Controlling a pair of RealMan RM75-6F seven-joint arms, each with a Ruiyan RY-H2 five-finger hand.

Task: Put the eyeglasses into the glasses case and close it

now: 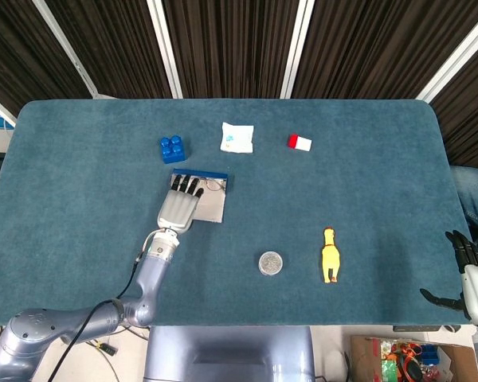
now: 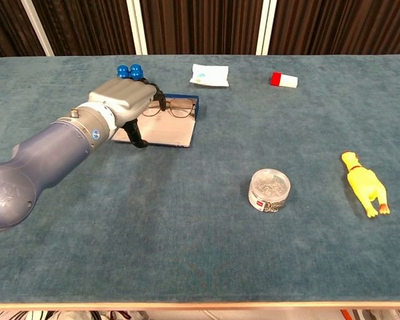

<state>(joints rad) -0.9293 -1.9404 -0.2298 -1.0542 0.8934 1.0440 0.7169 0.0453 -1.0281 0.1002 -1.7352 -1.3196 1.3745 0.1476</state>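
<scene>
The glasses case [image 1: 209, 208] lies open and flat left of the table's middle, grey inside with a blue far rim [image 2: 187, 99]. Thin-framed eyeglasses [image 2: 179, 109] lie along its far edge, also seen from the head view as eyeglasses [image 1: 213, 186]. My left hand [image 1: 179, 205] hovers palm down over the left half of the case. Its fingertips [image 2: 157, 101] reach the left end of the glasses, and the thumb points down; nothing is visibly gripped. My right hand [image 1: 467, 269] hangs off the table's right front corner, fingers apart and empty.
A blue toy block [image 2: 128, 69] stands just behind my left hand. A white packet [image 2: 210, 75] and a red-and-white block [image 2: 283, 80] lie at the back. A round clear tin [image 2: 271, 189] and a yellow rubber chicken [image 2: 365, 183] sit front right.
</scene>
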